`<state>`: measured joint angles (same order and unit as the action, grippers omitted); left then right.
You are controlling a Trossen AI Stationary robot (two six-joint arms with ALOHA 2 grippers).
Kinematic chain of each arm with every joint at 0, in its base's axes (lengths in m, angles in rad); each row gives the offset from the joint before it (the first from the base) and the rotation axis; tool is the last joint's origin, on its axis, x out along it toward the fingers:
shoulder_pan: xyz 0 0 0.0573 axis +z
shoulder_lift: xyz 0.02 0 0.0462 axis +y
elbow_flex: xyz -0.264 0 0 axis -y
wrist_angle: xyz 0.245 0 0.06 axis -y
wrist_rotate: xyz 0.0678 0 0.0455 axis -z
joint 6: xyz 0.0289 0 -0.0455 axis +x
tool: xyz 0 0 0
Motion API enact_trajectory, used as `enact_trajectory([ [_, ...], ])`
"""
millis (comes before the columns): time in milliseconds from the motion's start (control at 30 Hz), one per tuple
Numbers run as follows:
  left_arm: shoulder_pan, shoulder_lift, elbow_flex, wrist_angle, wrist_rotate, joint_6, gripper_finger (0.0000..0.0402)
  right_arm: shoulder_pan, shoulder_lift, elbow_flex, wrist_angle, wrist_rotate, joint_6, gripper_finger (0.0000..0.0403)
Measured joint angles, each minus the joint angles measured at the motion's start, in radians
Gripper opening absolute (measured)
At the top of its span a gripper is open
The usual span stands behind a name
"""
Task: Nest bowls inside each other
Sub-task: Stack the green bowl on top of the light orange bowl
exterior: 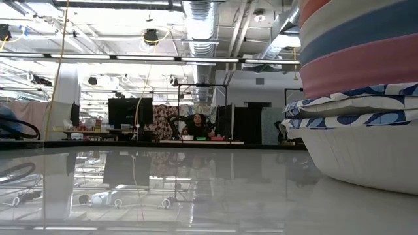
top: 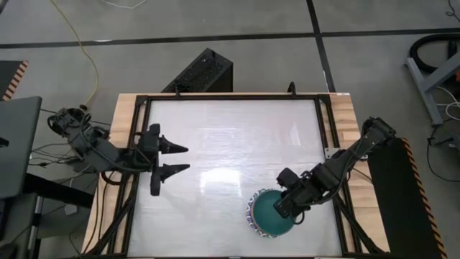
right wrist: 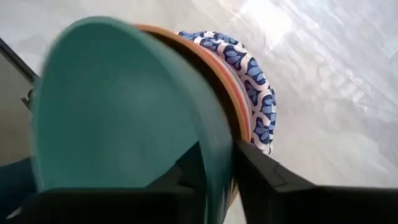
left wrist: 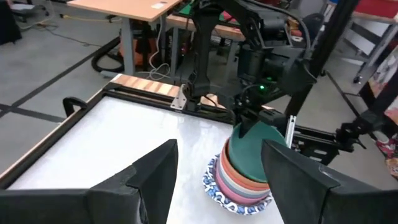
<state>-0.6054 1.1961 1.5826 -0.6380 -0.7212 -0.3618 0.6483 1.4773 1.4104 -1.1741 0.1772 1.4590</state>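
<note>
A stack of nested bowls (top: 253,216) stands near the table's near right corner. Its lowest bowls are white with blue-patterned rims (left wrist: 214,186), and pink, blue and orange bowls sit above them (exterior: 359,59). A teal bowl (top: 272,210) sits on top, inside the orange one (right wrist: 233,93). My right gripper (top: 285,208) reaches down over the stack's right side, partly open around the teal bowl's rim. My left gripper (top: 185,158) hangs open over the table's left side with nothing between its fingers. The low view shows neither gripper. My right gripper has the teal bowl's rim (right wrist: 217,146) between its two fingers, one finger inside the bowl (right wrist: 186,171) and one outside (right wrist: 255,171). It comes steeply from above, on the side of the rim toward the table's right edge. The bowl rests in the stack.
Black frame rails (top: 230,96) run along the table's edges, and the stack stands close to the right rail (top: 332,180). The white tabletop (top: 230,144) lies bare between the two grippers. A black box (top: 205,72) sits on the floor beyond the far edge.
</note>
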Motion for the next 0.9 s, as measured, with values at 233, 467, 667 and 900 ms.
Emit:
enact_trajectory([
  [233,-0.014,-0.001,0.000,0.000,-0.018,-0.001,0.0220,0.001,0.000,0.000,0.001,0.035,-0.007,0.0167],
  [467,-0.045,-0.001,0.000,0.009,0.008,0.020,0.0220,0.053,-0.077,0.000,-0.002,0.218,0.017,0.0178],
  [667,-0.079,-0.001,0.000,0.008,-0.017,0.062,0.0220,0.147,-0.113,0.000,0.055,0.464,-0.017,0.0169],
  [900,-0.115,-0.006,0.000,0.008,-0.088,0.069,0.0220,0.167,-0.117,-0.051,0.063,0.464,-0.011,0.0131],
])
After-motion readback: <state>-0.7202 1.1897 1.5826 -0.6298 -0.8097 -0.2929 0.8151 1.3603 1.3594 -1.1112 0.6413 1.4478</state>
